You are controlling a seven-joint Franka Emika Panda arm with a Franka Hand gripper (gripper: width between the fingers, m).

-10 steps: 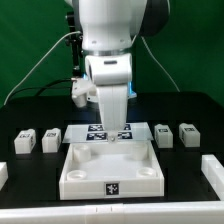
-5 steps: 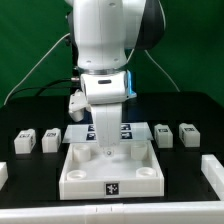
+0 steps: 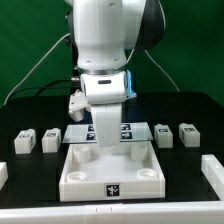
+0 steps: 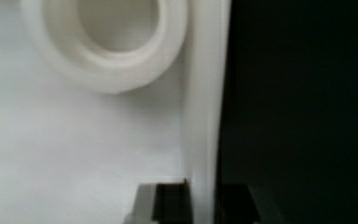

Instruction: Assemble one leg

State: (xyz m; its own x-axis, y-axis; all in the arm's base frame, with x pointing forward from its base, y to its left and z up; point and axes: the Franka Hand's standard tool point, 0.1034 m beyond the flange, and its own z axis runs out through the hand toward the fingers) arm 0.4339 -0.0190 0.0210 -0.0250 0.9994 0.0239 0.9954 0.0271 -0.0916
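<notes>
Four legs, small white blocks with tags, stand on the black table: two at the exterior view's left [image 3: 24, 141] [image 3: 50, 139] and two at its right [image 3: 164, 135] [image 3: 188, 133]. The large white tray-like piece [image 3: 110, 178] lies in front of them. My gripper [image 3: 106, 150] is down at the tray piece's far wall, away from every leg. In the wrist view the gripper [image 4: 201, 205] has one dark finger on each side of the thin white wall [image 4: 204, 110], close against it. A round corner socket [image 4: 114, 40] shows beside the wall.
The marker board [image 3: 135, 131] lies flat behind the tray piece, partly hidden by my arm. White rail pieces sit at the table's front left [image 3: 3, 172] and front right [image 3: 213, 170]. A green backdrop and cables are behind.
One second ago the arm stood higher and further to the exterior view's right; it has come down and left onto the tray piece's far wall. The gripper has been closing over the last half second.
</notes>
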